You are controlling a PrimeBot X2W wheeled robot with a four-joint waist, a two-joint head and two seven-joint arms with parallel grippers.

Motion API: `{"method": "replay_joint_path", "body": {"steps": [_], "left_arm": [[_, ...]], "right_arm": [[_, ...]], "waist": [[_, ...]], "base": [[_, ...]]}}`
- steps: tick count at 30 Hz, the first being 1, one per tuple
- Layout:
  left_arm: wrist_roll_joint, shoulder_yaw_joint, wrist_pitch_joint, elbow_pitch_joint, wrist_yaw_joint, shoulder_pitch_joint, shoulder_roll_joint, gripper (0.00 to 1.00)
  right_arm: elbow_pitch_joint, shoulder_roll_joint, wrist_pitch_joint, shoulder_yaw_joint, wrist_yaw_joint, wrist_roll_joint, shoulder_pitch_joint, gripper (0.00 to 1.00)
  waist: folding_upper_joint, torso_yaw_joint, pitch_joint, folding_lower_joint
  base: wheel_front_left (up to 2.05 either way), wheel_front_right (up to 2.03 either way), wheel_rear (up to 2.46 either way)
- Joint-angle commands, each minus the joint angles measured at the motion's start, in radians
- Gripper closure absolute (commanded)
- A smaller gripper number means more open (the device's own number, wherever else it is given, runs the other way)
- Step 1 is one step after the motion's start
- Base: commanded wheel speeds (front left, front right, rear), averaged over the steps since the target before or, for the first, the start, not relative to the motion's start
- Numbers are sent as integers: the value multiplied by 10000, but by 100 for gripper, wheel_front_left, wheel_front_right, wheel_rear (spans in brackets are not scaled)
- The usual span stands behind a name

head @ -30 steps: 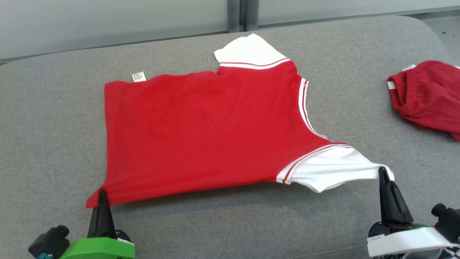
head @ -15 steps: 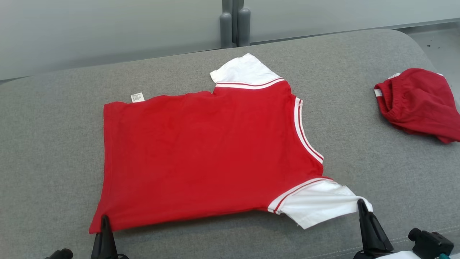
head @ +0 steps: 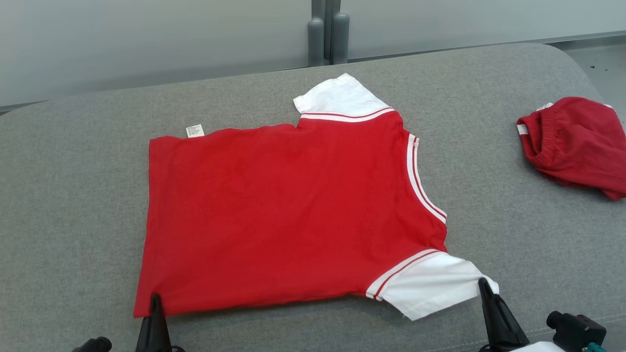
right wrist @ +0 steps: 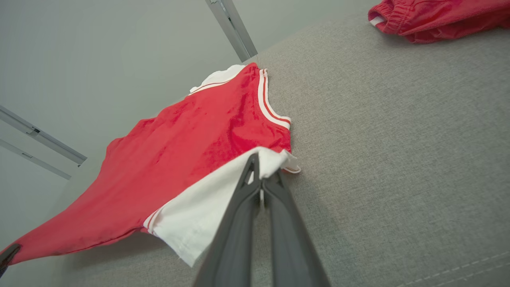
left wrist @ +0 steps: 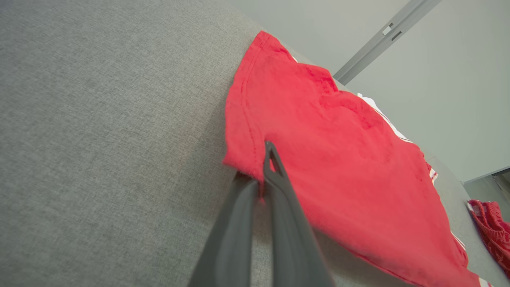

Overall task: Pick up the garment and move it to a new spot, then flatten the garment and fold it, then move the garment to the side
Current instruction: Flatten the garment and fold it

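Upholstery in a grey weave covers the cushion [head: 73, 205], and the garment [head: 288, 215] lies spread almost flat on it, at the middle of the head view. It is a red shirt with white sleeves and red-and-white striped trim. Its hem runs down the 9 o'clock side and its neckline down the 3 o'clock side. The far sleeve [head: 340, 95] points to 12 o'clock and the near sleeve [head: 430, 286] to 5 o'clock. A small white label [head: 194, 130] sticks out from the shirt's edge at 11 o'clock.

The left gripper [head: 155, 300] sits at the shirt's 7 o'clock corner, clenched on the red hem. In the left wrist view the cloth is pinched between the two dark fingers. The right gripper [head: 484, 288] sits at 5 o'clock, clamped on the tip of the near sleeve, and the right wrist view shows white fabric caught between its fingers. Along the near edge, between the two grips, a thin shadow lies under the shirt.

A second red garment [head: 577, 146], bunched up with a gathered waistband showing, rests at 2 o'clock from the shirt, well apart from it and close to the cushion's rounded edge. Beyond the cushion at 12 o'clock, two grey posts [head: 327, 39] stand against a pale wall [head: 146, 44].
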Motion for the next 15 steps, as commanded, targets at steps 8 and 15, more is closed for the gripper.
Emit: {"method": "replay_joint_path", "body": {"steps": [8,15], "left_arm": [[-157,-244,-34,235,131,-135,25,100],[-633,-536,-3,462,-54,-1071,25,100]], "right_arm": [[156,-211,74,125,-13,93,-295,100],[294,-408,107,223,-12,-67,-958,100]], "waist": [[0,6,138,1],[0,198,377,1]], "base": [[0,0,0],[0,0,0]]}}
